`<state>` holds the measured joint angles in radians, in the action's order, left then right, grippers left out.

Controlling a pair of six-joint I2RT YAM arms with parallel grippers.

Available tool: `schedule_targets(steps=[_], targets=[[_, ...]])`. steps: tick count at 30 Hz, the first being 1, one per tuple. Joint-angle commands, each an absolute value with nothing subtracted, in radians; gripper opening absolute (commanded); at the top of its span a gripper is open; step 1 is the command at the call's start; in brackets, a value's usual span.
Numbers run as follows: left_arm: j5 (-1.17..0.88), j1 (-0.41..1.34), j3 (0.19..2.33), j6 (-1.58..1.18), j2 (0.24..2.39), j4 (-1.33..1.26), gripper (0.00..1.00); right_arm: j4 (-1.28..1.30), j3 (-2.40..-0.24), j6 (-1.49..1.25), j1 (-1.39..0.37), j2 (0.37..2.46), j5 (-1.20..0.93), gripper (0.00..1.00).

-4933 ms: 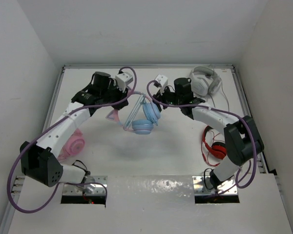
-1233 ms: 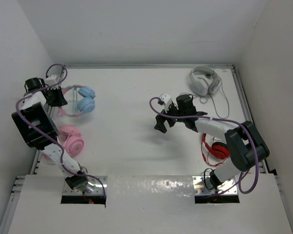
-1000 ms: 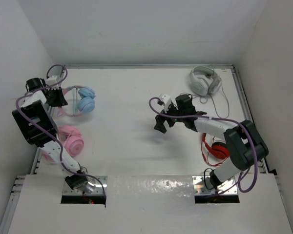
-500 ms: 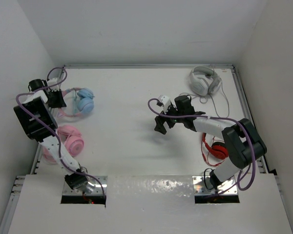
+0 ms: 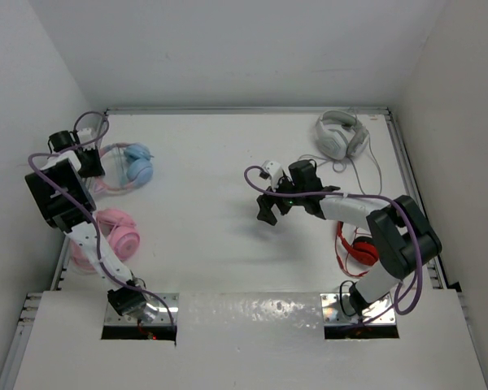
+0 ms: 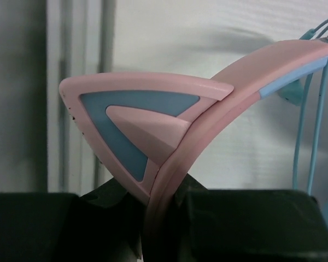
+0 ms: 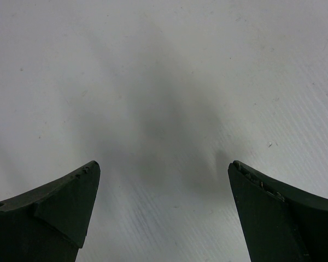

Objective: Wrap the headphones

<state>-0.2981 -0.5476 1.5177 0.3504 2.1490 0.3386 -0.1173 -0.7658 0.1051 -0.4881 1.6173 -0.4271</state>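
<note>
The headphones (image 5: 134,165), with light-blue ear cups and a pink headband, lie at the far left of the table near the wall. My left gripper (image 5: 92,162) is shut on the pink headband (image 6: 177,164) just below a cat ear (image 6: 128,120). A thin blue cable (image 6: 306,131) hangs at the right of the left wrist view. My right gripper (image 5: 267,213) is open and empty above bare table near the middle; its two fingertips (image 7: 71,191) stand wide apart in the right wrist view.
An all-pink pair (image 5: 114,236) lies at the left edge, in front of the blue pair. A white pair (image 5: 340,135) lies at the back right. A red pair (image 5: 358,248) lies beside the right arm.
My left gripper has carried the headphones from the middle to the far left, then drawn them a little closer to the left wall. The right gripper let go and moved toward the front.
</note>
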Motion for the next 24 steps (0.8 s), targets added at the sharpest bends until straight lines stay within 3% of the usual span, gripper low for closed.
schedule_targets(steps=[1, 4, 6, 9, 19, 24], targets=[[-0.276, -0.551, 1.536, 0.313, 2.198, 0.299, 0.09, -0.130, -0.793, 0.118, -0.495, 1.615, -0.428, 0.99], [-0.262, -0.551, 1.528, 0.327, 2.198, 0.296, 0.41, -0.141, -0.788, 0.112, -0.495, 1.609, -0.426, 0.99], [-0.259, -0.551, 1.520, 0.339, 2.192, 0.299, 0.56, -0.150, -0.785, 0.107, -0.495, 1.603, -0.426, 0.99], [-0.255, -0.551, 1.505, 0.345, 2.168, 0.302, 0.66, -0.161, -0.782, 0.104, -0.495, 1.597, -0.428, 0.99], [-0.121, -0.551, 1.477, 0.324, 2.007, 0.328, 0.77, -0.186, -0.770, 0.052, -0.497, 1.546, -0.416, 0.99], [-0.118, -0.551, 1.473, 0.336, 1.889, 0.360, 0.99, -0.144, -0.801, -0.063, -0.494, 1.441, -0.151, 0.99]])
